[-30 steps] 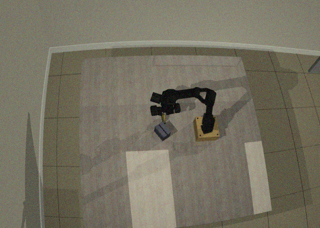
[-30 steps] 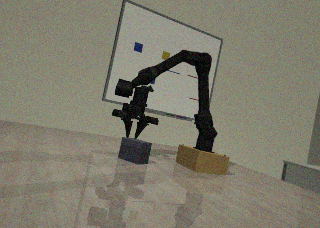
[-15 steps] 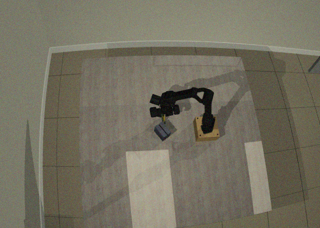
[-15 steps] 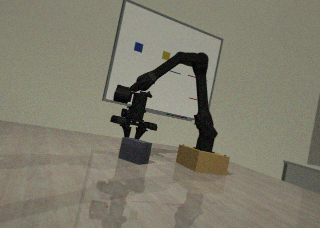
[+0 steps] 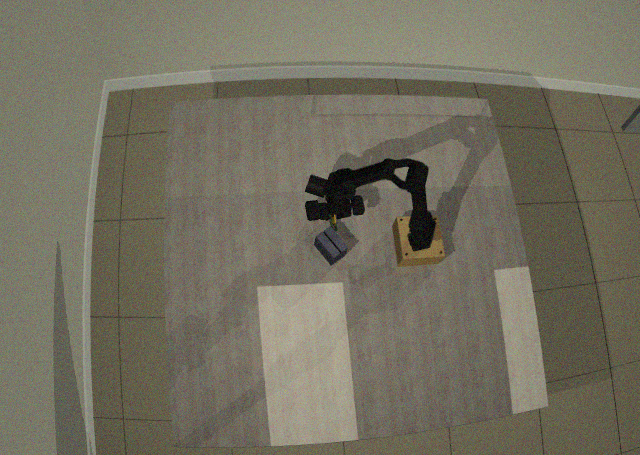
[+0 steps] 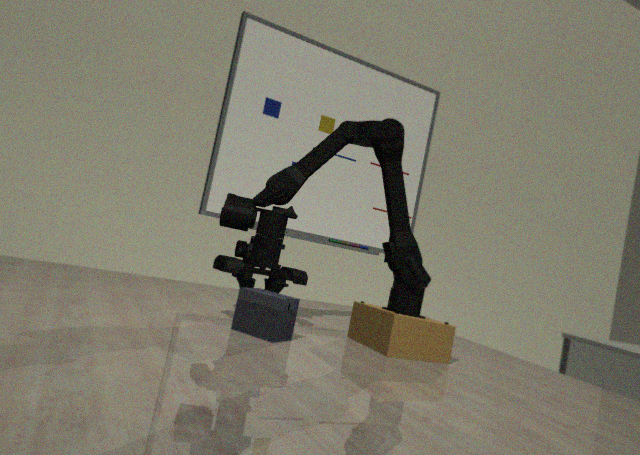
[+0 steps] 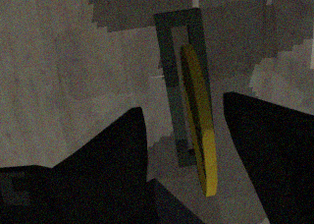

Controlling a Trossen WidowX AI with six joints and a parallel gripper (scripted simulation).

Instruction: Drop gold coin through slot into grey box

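Observation:
The gold coin (image 5: 334,221) (image 7: 210,160) stands on edge in the dark-green holder (image 7: 169,62). In the wrist view its top edge looks slightly slanted against the holder. My gripper (image 7: 183,110) (image 6: 260,283) is partly open and points down. Its dark fingers stand on either side of the coin, with gaps on both sides. The fingertips are hidden behind the box in the exterior view. The closed grey box (image 5: 330,246) (image 6: 263,316) stands close beside the holder, its slot showing as a dark line across the lid in the top view. A dark corner of it shows low in the wrist view.
The wooden base block (image 5: 419,258) (image 6: 422,339) carries the arm, to the right of the box in the top and exterior views. The wood-patterned table top (image 5: 222,264) bears a pale rectangle (image 5: 310,362) in front of the box. A whiteboard (image 6: 310,192) hangs on the wall behind.

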